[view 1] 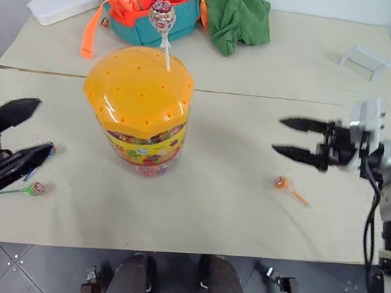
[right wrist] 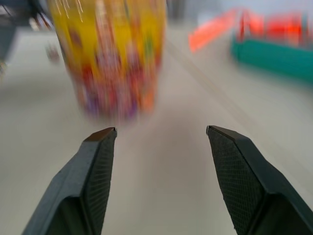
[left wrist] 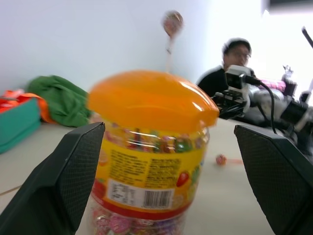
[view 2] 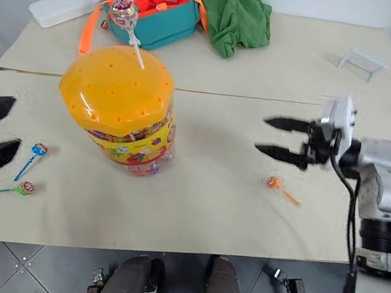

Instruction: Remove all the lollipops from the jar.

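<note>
Your head stereo pair looks forward and down over the beige table point(view 1: 248, 191). Each wrist camera sights low along its own black fingers, close to the clear plastic jar with domed orange lid point(left wrist: 151, 147), which all views share.

One lollipop point(view 1: 161, 16) is seen standing in the jar point(view 1: 138, 108) lid, an orange one point(view 1: 282, 183) lying below the open right claw point(view 1: 280, 135).

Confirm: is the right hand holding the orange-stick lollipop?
No, the right hand hangs open and empty above the beige table, while the orange-stick lollipop lies on the table below it.
</note>
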You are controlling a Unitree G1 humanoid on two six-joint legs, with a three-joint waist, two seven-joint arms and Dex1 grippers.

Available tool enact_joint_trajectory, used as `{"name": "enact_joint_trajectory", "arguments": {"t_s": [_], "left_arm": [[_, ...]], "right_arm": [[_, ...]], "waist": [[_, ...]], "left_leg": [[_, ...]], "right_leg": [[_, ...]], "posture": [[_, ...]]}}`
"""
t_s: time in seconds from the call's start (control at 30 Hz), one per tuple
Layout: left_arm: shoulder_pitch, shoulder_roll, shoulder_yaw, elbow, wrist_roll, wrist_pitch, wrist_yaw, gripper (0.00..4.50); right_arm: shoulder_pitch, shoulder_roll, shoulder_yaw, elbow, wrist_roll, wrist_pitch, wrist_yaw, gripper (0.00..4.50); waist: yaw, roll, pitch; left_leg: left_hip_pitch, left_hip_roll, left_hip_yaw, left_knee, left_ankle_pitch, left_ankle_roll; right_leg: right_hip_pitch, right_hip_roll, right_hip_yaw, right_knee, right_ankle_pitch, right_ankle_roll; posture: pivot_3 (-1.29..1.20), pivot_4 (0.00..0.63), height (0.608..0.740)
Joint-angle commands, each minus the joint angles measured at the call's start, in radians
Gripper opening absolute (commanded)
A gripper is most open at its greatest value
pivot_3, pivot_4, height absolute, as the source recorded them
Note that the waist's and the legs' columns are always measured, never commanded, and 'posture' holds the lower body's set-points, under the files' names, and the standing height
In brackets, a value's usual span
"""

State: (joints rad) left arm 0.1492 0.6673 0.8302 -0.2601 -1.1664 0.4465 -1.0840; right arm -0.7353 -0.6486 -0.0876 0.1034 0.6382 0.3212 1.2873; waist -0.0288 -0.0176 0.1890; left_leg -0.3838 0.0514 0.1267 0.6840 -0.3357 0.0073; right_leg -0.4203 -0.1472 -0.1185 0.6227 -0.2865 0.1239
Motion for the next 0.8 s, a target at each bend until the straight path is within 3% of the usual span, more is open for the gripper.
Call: {"name": "enact_joint_trajectory", "arguments": {"t_s": [0.03,0.2,0.37,0.47,0.7,0.8], "left_arm": [[0.004,-0.014,0.060,0.018,-0.106,0.036,0.024,4.50],[-0.008,-0.044,0.029,0.003,-0.083,0.011,0.016,4.50],[-0.001,-0.050,-0.003,0.004,-0.069,0.016,-0.002,4.50],[-0.006,-0.048,-0.008,0.017,-0.071,0.016,-0.003,4.50],[-0.017,-0.053,-0.022,0.019,-0.064,0.004,-0.019,4.50],[-0.039,-0.070,-0.023,0.016,-0.072,-0.016,-0.033,4.50]], "right_arm": [[-0.126,0.106,0.027,-0.102,0.056,0.099,-0.140,3.08],[-0.263,0.252,0.118,-0.078,-0.020,0.166,-0.282,3.08],[-0.289,0.335,0.176,-0.083,-0.027,0.203,-0.296,3.08],[-0.298,0.375,0.202,-0.084,-0.047,0.207,-0.308,2.51],[-0.309,0.413,0.208,-0.076,-0.063,0.190,-0.297,0.23],[-0.322,0.436,0.181,-0.060,-0.046,0.184,-0.304,0.05]], "waist": [[0.000,0.000,0.000],[0.003,-0.002,-0.001],[0.000,-0.003,-0.002],[-0.004,-0.003,-0.002],[-0.006,-0.003,-0.002],[-0.008,-0.003,-0.002]], "left_leg": [[0.000,0.000,0.000,0.000,0.000,0.000],[-0.004,-0.002,-0.001,0.000,0.000,0.000],[-0.006,-0.003,-0.001,0.000,0.000,0.000],[-0.006,-0.002,0.000,0.000,0.000,0.000],[-0.005,-0.002,0.000,0.000,0.000,-0.001],[-0.005,-0.002,0.000,0.000,0.000,-0.001]], "right_leg": [[-0.001,0.000,0.000,0.001,0.000,0.000],[-0.005,-0.001,-0.001,0.005,0.000,0.000],[-0.005,-0.001,-0.003,0.004,0.000,0.000],[-0.005,0.000,-0.003,0.005,0.000,0.000],[-0.005,0.000,-0.003,0.005,0.000,0.000],[-0.006,0.000,-0.003,0.005,0.000,0.000]], "posture": [[0.00,0.150,0.740],[0.00,0.150,0.740],[0.00,0.150,0.740],[0.00,0.150,0.740],[0.00,0.150,0.740],[0.00,0.150,0.740]]}}
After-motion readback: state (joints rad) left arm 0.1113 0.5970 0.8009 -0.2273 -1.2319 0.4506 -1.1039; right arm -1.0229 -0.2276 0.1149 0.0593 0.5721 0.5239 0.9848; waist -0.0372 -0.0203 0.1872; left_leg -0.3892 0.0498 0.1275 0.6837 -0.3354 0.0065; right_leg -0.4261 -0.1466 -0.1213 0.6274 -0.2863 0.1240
